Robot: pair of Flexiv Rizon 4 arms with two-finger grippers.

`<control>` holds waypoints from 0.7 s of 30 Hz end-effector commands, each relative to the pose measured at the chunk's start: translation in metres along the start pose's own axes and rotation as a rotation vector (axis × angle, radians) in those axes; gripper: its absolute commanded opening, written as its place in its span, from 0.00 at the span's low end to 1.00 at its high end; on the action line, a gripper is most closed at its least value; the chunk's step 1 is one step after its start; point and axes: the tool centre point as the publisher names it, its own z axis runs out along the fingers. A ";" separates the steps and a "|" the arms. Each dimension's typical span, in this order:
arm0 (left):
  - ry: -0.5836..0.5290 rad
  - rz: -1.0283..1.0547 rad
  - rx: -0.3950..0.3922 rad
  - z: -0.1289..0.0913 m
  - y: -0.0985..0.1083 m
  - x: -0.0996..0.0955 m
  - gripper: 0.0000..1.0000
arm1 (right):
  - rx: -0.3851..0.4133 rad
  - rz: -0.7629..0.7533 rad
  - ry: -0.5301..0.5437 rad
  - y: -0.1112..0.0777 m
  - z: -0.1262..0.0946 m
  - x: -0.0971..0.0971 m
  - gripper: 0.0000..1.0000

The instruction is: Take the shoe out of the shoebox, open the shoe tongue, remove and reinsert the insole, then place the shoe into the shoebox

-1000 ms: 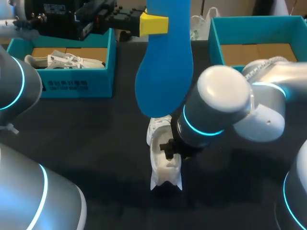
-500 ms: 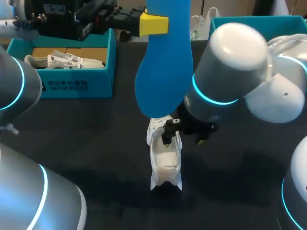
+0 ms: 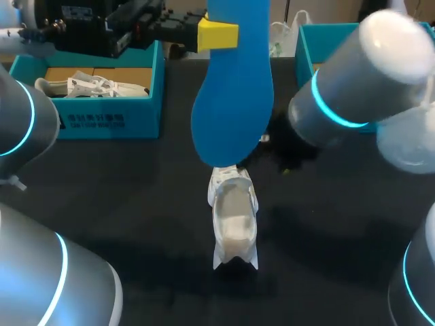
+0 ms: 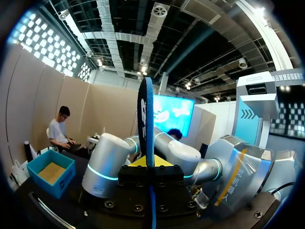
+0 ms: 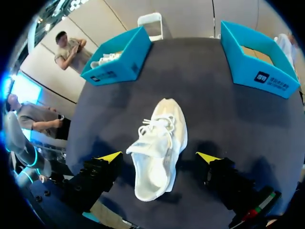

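Observation:
A white shoe (image 3: pixel 233 219) lies on the dark table with its tongue pulled open; in the right wrist view the shoe (image 5: pixel 162 124) has its laces loose. High above it hangs the blue insole (image 3: pixel 234 88), with my left gripper (image 3: pixel 219 34) shut on its upper end. In the left wrist view the insole (image 4: pixel 145 114) stands edge-on between that gripper's (image 4: pixel 150 164) fingers. My right arm (image 3: pixel 353 88) is raised to the right of the shoe. Its gripper (image 5: pixel 158 157) is wide open above the shoe and holds nothing.
A teal shoebox (image 3: pixel 102 121) at the back left holds another white shoe (image 3: pixel 92 86). A second teal shoebox (image 3: pixel 306 51), with only cardboard inside, stands at the back right, partly behind my right arm. In the right wrist view both boxes (image 5: pixel 119 64) (image 5: pixel 259 64) stand beyond the shoe.
My right gripper has opened wide, let go of the shoe and risen up and to the right. The shoe stays in place. The left arm with the insole has not moved.

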 end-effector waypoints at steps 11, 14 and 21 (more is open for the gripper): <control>0.004 0.001 0.001 0.001 0.000 -0.001 0.00 | 0.030 0.010 0.358 0.006 -0.065 -0.035 1.00; 0.004 0.001 0.001 0.001 0.000 -0.001 0.00 | 0.030 0.010 0.358 0.006 -0.065 -0.035 1.00; 0.004 0.001 0.001 0.001 0.000 -0.001 0.00 | 0.007 0.007 0.542 0.016 -0.068 -0.030 1.00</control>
